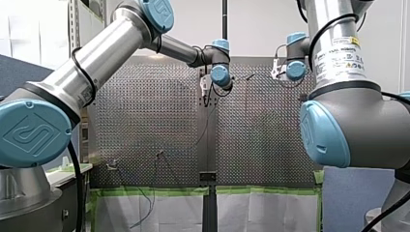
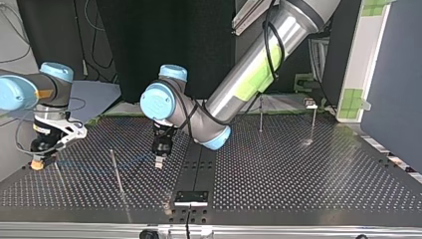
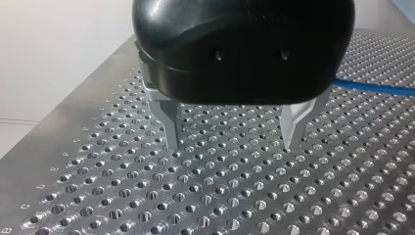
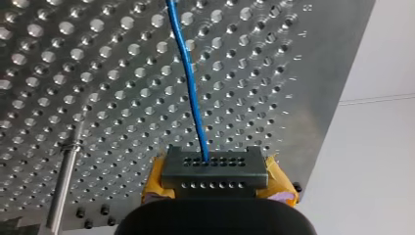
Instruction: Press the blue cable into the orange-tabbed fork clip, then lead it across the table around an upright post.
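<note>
The blue cable [image 4: 188, 73] runs over the perforated table [image 4: 293, 58] and ends between the yellow pads [image 4: 156, 178] of my right gripper [image 4: 214, 169], which is shut on it. In the top view my right gripper [image 2: 40, 160] is low at the table's left edge, and the blue cable [image 2: 99, 163] lies faintly toward the middle. My left gripper [image 3: 234, 142] hovers just above the holes with its metal fingers [image 3: 171, 127] open and nothing between them; the blue cable [image 3: 377, 88] passes beside it. In the top view my left gripper [image 2: 160, 155] hangs near the centre. I cannot make out the orange-tabbed clip.
A thin upright post [image 2: 117, 172] stands between the two grippers, and the post [image 4: 66, 171] shows beside my right gripper. Two more posts [image 2: 261, 112] [image 2: 313, 122] stand at the top view's far right. A black bracket [image 2: 190, 197] sits at the near edge.
</note>
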